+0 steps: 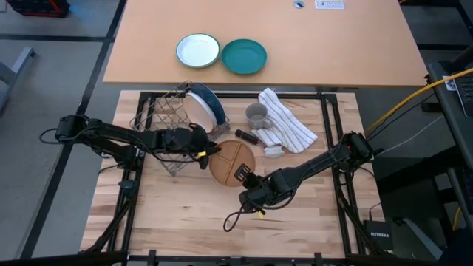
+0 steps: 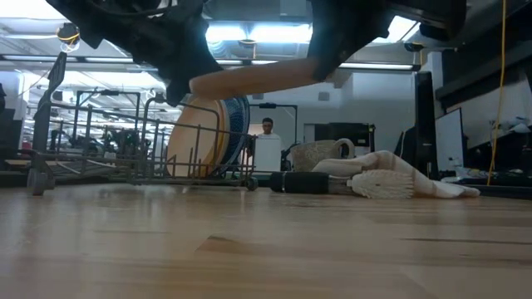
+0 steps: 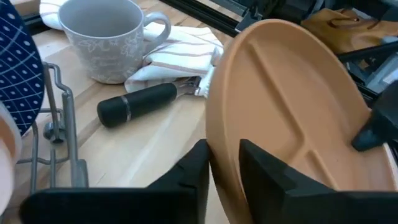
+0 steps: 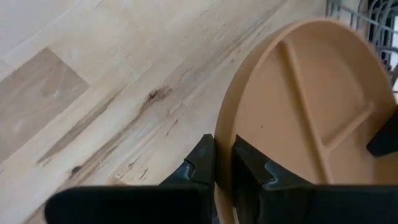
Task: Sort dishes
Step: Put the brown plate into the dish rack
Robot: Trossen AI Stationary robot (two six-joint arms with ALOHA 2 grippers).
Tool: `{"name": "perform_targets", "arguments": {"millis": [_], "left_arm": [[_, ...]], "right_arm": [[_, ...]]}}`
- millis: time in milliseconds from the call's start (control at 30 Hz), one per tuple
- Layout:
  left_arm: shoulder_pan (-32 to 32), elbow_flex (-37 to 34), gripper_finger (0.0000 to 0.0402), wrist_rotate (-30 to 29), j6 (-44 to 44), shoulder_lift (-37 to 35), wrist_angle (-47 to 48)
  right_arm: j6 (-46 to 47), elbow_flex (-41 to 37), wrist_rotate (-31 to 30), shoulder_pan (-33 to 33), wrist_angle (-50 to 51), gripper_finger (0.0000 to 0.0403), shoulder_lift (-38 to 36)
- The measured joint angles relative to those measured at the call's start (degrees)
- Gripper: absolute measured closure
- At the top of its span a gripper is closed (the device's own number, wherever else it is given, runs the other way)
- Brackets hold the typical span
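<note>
The brown wooden plate (image 1: 232, 159), with raised dividers, hangs between both grippers above the table; in the low view the wooden plate (image 2: 258, 79) is clear of the boards and slightly tilted. My left gripper (image 1: 213, 151) is closing on its left edge, my right gripper (image 1: 244, 175) is shut on its near-right edge. The dark blue dotted plate (image 1: 215, 106) and the salmon-pink plate (image 1: 197, 111) stand on edge in the wire rack (image 1: 166, 118), just left of and beyond the wooden plate. My left gripper (image 3: 224, 152) is closing on the wooden plate's rim (image 3: 217, 118) between its two fingers, one on the divided upper face and one on the underside, coming level from the table's left. The plate is lifted clear. My right gripper (image 4: 224, 146) pinches the opposite rim (image 4: 222, 121), one finger on each face, slanting in from the near right.
A grey mug (image 1: 256, 114), a striped towel (image 1: 287, 124) and a dark-handled utensil (image 1: 247, 136) lie beyond the plate. A white green-rimmed plate (image 1: 198, 50) and a teal plate (image 1: 244, 57) sit on the far tabletop. Bare boards (image 1: 185, 210) stretch toward the near edge.
</note>
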State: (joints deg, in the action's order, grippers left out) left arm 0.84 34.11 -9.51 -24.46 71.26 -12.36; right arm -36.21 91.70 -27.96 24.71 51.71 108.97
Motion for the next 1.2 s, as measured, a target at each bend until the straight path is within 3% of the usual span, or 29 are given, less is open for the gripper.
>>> {"name": "perform_targets", "arguments": {"millis": [233, 767, 1200], "left_arm": [[0.0, 0.0, 0.0385, -1.0, -0.4, 0.1, -0.4], [-0.1, -0.2, 0.0399, -0.5, 2.7, 0.2, 0.2], [-0.1, 0.0, 0.04, -1.3, 5.7, -0.1, -1.0]], "right_arm": [[-0.4, 0.1, 0.6, 0.0, -2.7, 0.0364, 0.0], [-0.3, 0.6, 3.3, 0.1, -11.1, 0.0285, -0.1], [-4.8, 9.2, 1.9, 0.0, -10.2, 0.0256, 0.0]]}}
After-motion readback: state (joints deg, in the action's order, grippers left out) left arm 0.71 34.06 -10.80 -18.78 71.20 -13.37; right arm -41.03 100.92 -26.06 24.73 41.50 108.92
